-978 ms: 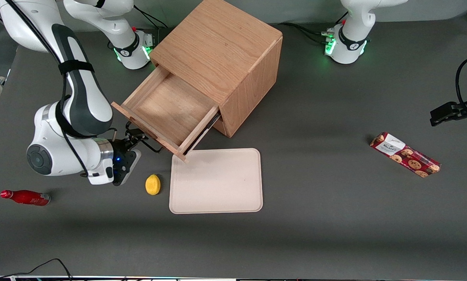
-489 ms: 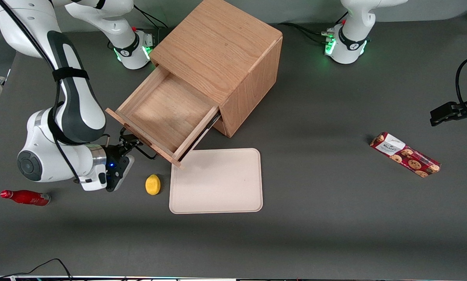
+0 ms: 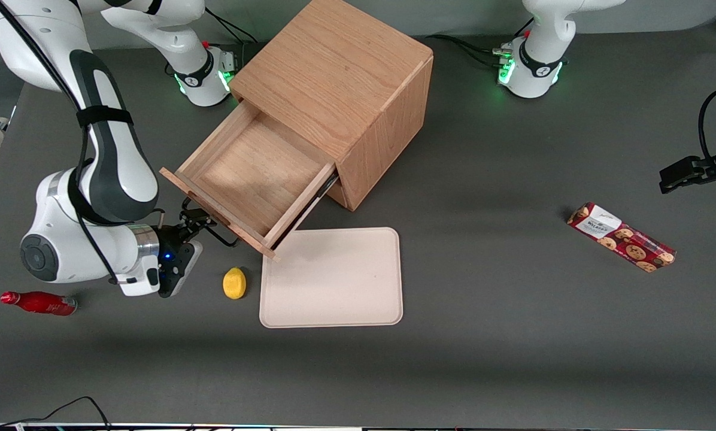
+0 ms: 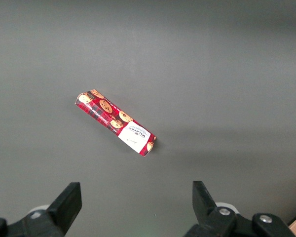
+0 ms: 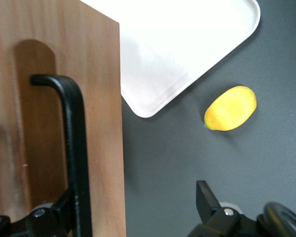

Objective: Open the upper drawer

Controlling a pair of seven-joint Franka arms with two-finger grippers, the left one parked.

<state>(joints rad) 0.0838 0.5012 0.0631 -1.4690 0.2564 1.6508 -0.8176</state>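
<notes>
Since 1 s ago upper drawer [image 3: 253, 179] slid further out of cabinet [image 3: 340, 96], gripper [image 3: 195, 222] spread around handle [image 5: 71, 148], hooking not pinching it, lemon [image 3: 234, 282] nearby.

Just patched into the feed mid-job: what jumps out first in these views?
The wooden cabinet dominates, its upper drawer pulled well out and bare inside. The gripper sits at the drawer's black bar handle, in front of the drawer face, though its grasp is not clear. Nearer the front camera lie a pale tray and a lemon beside it.
</notes>
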